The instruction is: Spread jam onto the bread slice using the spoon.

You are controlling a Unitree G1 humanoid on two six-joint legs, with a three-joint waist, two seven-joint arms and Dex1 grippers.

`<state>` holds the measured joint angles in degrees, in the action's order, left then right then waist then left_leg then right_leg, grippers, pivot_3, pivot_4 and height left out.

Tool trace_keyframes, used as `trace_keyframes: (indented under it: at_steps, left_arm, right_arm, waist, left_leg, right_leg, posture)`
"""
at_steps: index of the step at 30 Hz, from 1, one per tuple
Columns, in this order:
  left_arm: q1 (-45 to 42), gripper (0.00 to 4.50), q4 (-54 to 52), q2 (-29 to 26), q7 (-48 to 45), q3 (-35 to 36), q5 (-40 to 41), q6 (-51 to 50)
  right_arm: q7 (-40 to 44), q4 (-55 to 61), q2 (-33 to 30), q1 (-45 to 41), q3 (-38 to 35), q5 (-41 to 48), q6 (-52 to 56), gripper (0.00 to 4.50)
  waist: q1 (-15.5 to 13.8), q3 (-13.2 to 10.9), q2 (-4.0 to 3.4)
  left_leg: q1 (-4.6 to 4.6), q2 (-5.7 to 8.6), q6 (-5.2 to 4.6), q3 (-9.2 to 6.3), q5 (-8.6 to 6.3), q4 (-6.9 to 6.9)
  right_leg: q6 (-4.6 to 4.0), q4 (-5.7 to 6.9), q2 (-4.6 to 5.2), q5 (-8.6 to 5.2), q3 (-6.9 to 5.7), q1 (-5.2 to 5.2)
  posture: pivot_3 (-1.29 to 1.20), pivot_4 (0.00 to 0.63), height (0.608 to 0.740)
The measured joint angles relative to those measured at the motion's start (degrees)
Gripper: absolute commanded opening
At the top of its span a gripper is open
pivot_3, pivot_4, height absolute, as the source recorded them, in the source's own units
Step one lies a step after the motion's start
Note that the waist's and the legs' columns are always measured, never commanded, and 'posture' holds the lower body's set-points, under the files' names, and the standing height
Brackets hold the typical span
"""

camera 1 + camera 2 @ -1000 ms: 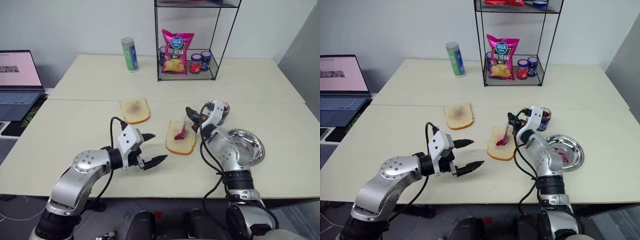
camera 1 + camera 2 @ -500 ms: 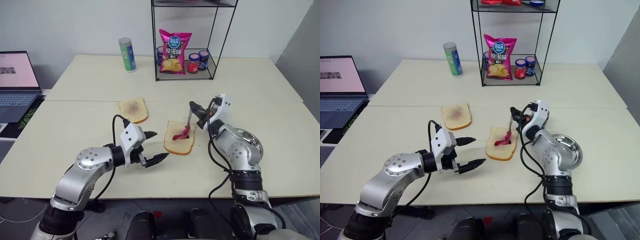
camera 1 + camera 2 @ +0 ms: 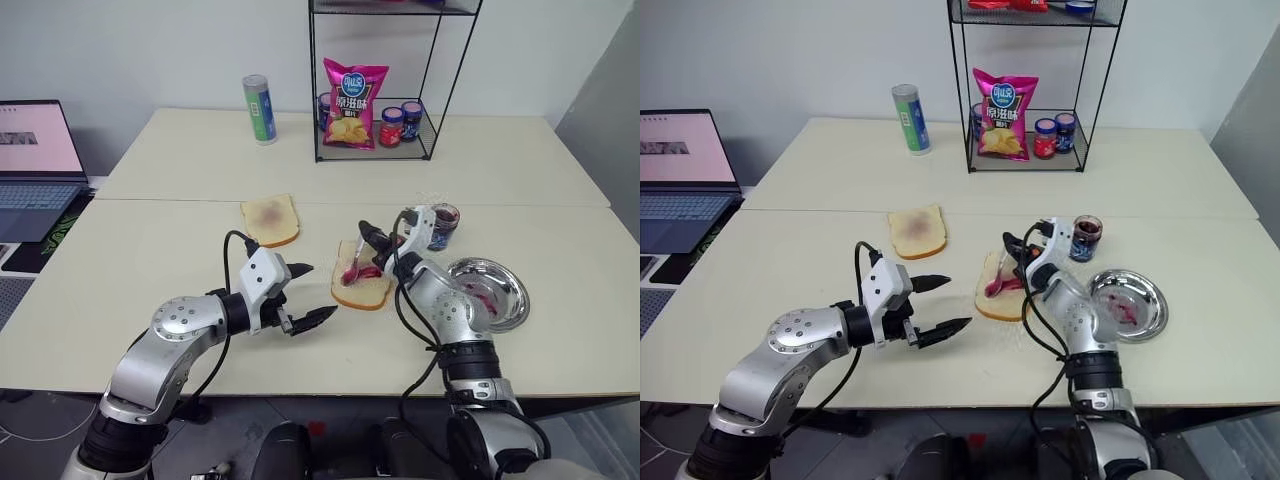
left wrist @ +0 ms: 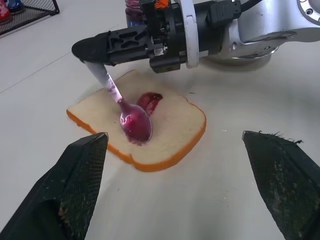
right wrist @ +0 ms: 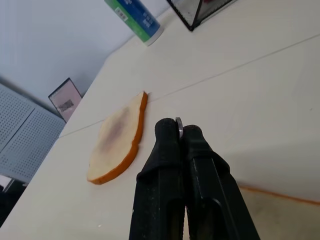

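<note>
The bread slice [image 3: 368,291], pale with a brown crust and a red smear, lies on the table ahead of me. My right gripper [image 3: 366,233] hovers over its far edge, shut on the handle of the spoon [image 4: 135,124]. The spoon slants down, its red-stained bowl resting on the slice beside a dab of jam. The jam jar [image 3: 441,225], small clear glass with a dark mass inside, stands just behind the right hand. My left gripper [image 3: 315,292] is open with nothing between its fingers, a little to the left of the slice.
A second slice [image 3: 270,218] with a faint dark smear lies further back on the left. A round steel dish [image 3: 515,300] with red stains sits to the right. A wire rack [image 3: 432,95] holding a chips bag [image 3: 352,103] and small jars, a green can [image 3: 259,108] and a laptop [image 3: 35,150] stand further off.
My right gripper has swung left and slightly down, dragging the spoon's bowl across the slice toward its left side. The jam jar now shows behind the hand. The left gripper has stayed put.
</note>
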<state>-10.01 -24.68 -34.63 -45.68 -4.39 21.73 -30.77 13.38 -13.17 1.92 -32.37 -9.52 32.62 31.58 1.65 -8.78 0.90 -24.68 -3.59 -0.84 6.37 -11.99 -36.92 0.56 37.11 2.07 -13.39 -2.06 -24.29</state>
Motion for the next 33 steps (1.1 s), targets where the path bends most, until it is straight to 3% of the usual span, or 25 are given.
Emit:
trace_keyframes:
  at_steps: [11, 20, 29, 33]
  left_arm:
    - [-0.93, 4.50, 0.47, 0.03, -0.22, -0.39, -0.01, 0.00]
    - [-1.47, 4.50, 0.54, 0.02, -0.23, -0.44, 0.00, 0.00]
    - [-0.85, 4.50, 0.39, 0.02, -0.08, -0.43, 0.08, -0.02]
    - [-0.94, 4.50, 0.35, 0.05, -0.02, -0.46, 0.10, -0.03]
  right_arm:
    - [1.31, 6.32, -5.88, 2.54, -0.50, 0.20, 2.35, 0.05]
    - [1.33, 10.88, -6.57, 2.66, -0.47, 0.75, 6.17, 0.05]
    - [-0.75, 11.96, -0.41, -1.23, -0.40, 5.20, 8.80, 0.05]
    - [-0.74, 2.95, 0.45, -3.47, 0.24, 1.27, 2.65, 0.05]
  waist:
    - [-0.04, -0.01, 0.00]
    - [0.00, -0.01, 0.00]
    - [0.09, -0.01, 0.00]
    - [-0.11, 0.00, 0.01]
  left_leg:
    - [-0.01, 0.01, 0.00, 0.02, 0.00, -0.01]
    - [0.00, -0.03, 0.00, 0.01, 0.00, 0.05]
    - [0.00, -0.05, 0.00, -0.01, 0.00, 0.02]
    - [-0.01, 0.04, 0.00, 0.00, 0.00, 0.02]
  right_leg:
    - [0.09, -0.02, 0.01, -0.04, 0.03, 0.00]
    - [0.19, 0.00, -0.02, -0.14, 0.01, -0.03]
    - [0.20, 0.04, -0.03, -0.14, -0.01, -0.03]
    - [0.15, -0.04, -0.02, -0.11, -0.01, 0.00]
  posture:
    - [0.00, 0.150, 0.740]
    - [0.00, 0.150, 0.740]
    - [0.00, 0.150, 0.740]
    - [0.00, 0.150, 0.740]
